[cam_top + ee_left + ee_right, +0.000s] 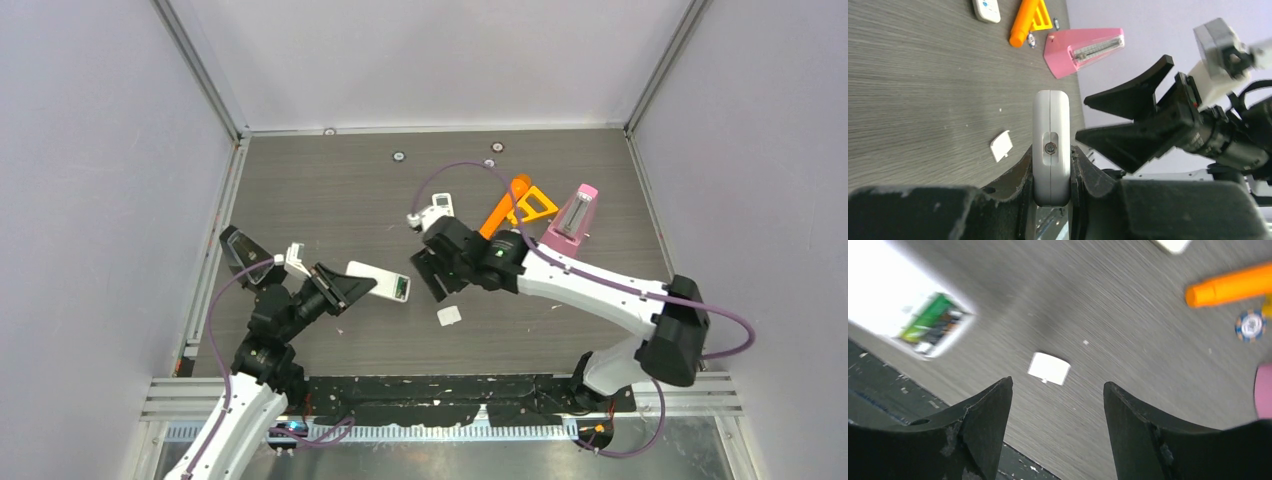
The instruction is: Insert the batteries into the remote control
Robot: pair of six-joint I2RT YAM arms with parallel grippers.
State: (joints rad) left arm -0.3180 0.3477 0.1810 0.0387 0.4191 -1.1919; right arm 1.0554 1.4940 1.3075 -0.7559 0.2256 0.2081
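Top, left-wrist and right-wrist views of a dark wood-grain table [330,180]. The left gripper [338,286] is clamped on a white remote control [375,283], which is raised off the table; in the left-wrist view the remote control [1050,130] stands edge-on, with a finger pressed against each broad face. The open compartment at its far end faces the right gripper [432,280]. A green battery [930,316] lies in that compartment; the cells beside it are too blurred to tell apart. The right gripper [1058,382] hovers above the table with its jaws spread wide and nothing between them. Below it a small white battery cover [1049,368] lies flat on the table. Farther back lie a second remote [436,208], an orange tool [512,203] and a pink metronome [575,215].
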